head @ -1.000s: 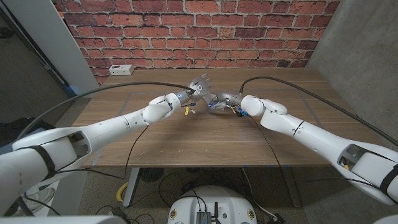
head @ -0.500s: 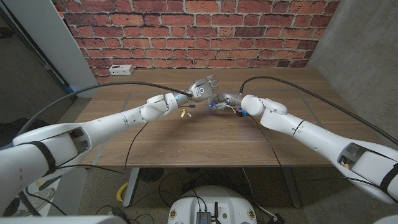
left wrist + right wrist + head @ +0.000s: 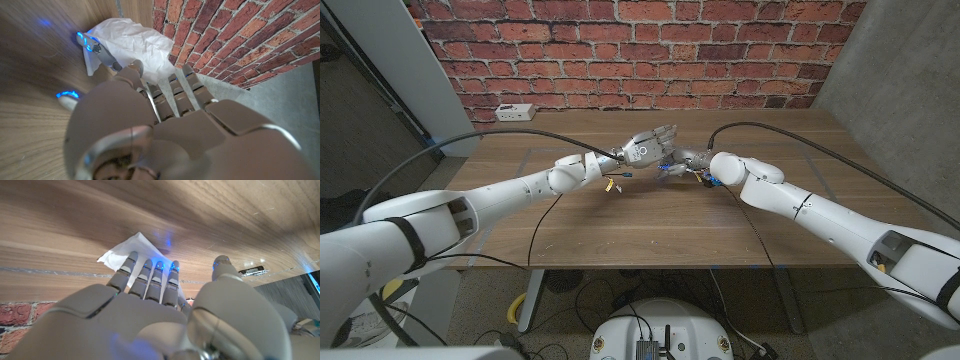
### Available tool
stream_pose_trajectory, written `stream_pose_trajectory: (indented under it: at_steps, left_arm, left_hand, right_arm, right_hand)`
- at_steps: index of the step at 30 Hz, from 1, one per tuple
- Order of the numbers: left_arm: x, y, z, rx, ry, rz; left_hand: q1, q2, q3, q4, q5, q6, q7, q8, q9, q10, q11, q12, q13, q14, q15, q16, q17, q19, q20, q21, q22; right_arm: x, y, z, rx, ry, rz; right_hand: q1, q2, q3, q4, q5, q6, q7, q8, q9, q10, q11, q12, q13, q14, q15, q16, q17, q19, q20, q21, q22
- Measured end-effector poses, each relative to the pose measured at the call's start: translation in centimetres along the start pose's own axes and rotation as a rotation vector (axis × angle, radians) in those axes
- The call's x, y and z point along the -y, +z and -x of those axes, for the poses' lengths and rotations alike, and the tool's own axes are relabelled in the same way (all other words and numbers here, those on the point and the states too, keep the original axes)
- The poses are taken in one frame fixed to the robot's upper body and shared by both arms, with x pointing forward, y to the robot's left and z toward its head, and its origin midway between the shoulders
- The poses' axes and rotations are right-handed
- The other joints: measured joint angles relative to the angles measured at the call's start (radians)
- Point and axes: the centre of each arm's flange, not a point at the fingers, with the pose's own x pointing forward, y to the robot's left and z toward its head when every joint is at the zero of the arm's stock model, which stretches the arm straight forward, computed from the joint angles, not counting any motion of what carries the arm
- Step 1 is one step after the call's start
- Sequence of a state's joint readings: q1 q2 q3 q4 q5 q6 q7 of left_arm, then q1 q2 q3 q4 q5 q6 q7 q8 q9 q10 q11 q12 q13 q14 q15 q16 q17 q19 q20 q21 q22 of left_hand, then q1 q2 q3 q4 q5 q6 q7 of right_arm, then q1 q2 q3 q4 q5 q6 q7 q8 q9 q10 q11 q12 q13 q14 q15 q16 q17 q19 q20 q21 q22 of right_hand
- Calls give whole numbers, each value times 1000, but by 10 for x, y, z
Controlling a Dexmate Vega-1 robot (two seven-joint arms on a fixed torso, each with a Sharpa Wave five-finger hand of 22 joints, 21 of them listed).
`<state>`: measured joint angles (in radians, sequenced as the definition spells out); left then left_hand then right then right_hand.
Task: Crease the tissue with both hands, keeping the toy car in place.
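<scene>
The white tissue is held crumpled above the wooden table near its middle, close to the brick wall. My right hand reaches onto it, and its fingertips press on the tissue with the thumb held apart. My left hand hovers just left of and above the tissue, fingers stretched out toward the right hand and holding nothing. In the left wrist view, one blue-lit finger of the right hand lies on the tissue's edge beyond my left hand.
A small white box sits at the table's back left edge. Black cables trail from both arms across the tabletop. A brick wall stands behind the table, and a grey wall on the right.
My left hand has turned a little and moved slightly sideways. The right hand has stayed on the tissue.
</scene>
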<state>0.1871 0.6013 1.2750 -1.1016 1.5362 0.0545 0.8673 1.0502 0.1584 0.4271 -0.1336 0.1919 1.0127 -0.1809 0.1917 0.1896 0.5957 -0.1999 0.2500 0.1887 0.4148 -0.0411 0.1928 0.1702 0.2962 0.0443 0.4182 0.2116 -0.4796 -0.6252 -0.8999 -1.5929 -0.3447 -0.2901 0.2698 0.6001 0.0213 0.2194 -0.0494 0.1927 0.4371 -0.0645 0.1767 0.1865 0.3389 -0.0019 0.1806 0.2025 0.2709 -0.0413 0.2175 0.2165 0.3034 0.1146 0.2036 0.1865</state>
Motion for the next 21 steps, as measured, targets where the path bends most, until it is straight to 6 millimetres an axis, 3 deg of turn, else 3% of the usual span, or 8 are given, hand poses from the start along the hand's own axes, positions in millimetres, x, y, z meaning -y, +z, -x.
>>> stream_pose_trajectory:
  at_steps: [15, 21]
  left_arm:
    - [17, 3, 2, 23, -10, 59]
    - [19, 1, 1, 30, -3, 60]
  left_hand:
    - [-17, -1, 0, 0, -8, 5, -5, 0, 0, 0, 0, 0, 0, 5, -5, 0, 0, 0, 0, 4, -1]
    - [-17, -1, 0, 0, -8, 11, -10, 0, 0, 8, 3, 0, 0, 5, -5, 0, 0, 0, 0, 8, -3]
  right_arm:
    - [5, -7, 12, -26, -4, -17]
    - [10, -14, 22, -50, -29, -35]
  right_hand:
    - [-21, -21, -23, -14, 12, -52, -9, 0, 0, -52, -5, 0, 0, -7, 7, 0, -3, 6, -6, 0, -1]
    - [-40, -40, -41, -6, 19, -84, -13, 0, 0, -85, -5, 0, 0, -34, 14, -11, -1, 0, 33, 0, -1]
